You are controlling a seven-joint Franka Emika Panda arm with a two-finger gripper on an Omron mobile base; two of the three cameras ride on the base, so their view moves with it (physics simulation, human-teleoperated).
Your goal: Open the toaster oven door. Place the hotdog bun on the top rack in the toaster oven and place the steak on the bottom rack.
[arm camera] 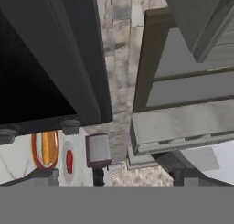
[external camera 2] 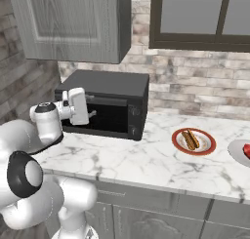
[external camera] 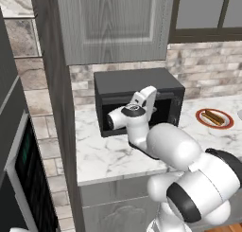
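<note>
The black toaster oven stands on the marble counter against the brick wall. Its dark door stands upright against the front, with a handle bar along its top edge. My gripper hovers in front of the door's upper left, open, with nothing between its fingertips. Right of the oven, the hotdog bun lies on a red-rimmed plate. The red steak lies on a pale plate further right. Both racks are hidden.
A grey wall cabinet hangs just above the toaster oven. A tall cabinet panel stands close on its left, with a built-in dark-glass oven beyond. A dark-framed window sits above the counter.
</note>
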